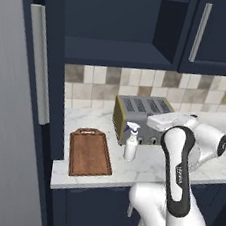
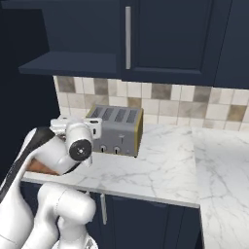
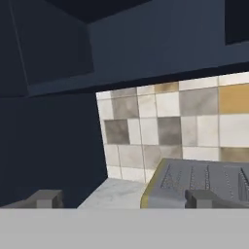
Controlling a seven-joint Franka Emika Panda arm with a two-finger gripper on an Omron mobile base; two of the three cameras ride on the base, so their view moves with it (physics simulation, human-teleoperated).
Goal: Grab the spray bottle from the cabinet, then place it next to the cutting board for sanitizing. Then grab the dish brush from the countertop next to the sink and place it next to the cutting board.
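While veined marble countertop [image 1: 142,172] gleams, ribbed metal toaster [image 1: 139,118] sits boxy — rimmed wooden cutting board [image 1: 90,153] flat.

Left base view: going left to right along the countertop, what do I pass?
Cutting board → spray bottle → toaster, standing behind the bottle and running on to its right, where the arm partly hides it.

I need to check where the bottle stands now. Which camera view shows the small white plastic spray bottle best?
The left base view: the small white plastic spray bottle stands upright and unobstructed on the white marble countertop, between the reddish-brown wooden cutting board and the grey toaster. In the right base view the arm covers that spot; the hand view looks above it.
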